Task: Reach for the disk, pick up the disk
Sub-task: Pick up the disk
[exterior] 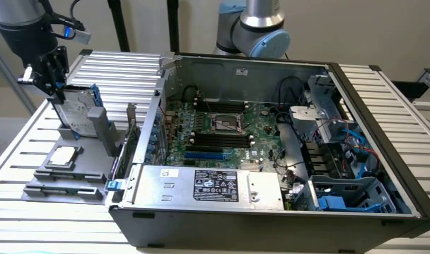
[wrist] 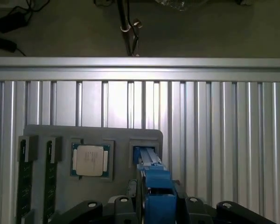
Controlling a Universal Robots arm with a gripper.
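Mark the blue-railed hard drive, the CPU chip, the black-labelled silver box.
Silver-grey rectangular hard drive with blue plastic rails [exterior: 73,114]: exterior view, labelled face.
Small square silver processor chip [wrist: 89,160]: wrist view, lid centre.
Large silver metal box [exterior: 215,185]: exterior view, its black label.

Disk [exterior: 77,116] was dull silver metal with a white paper label, its rails [wrist: 156,186] smooth blue plastic, holder [exterior: 93,168] at nine o'clock from the matt dark case [exterior: 271,228] matt grey plastic, table [exterior: 119,69] ribbed brushed aluminium, faintly shiny.
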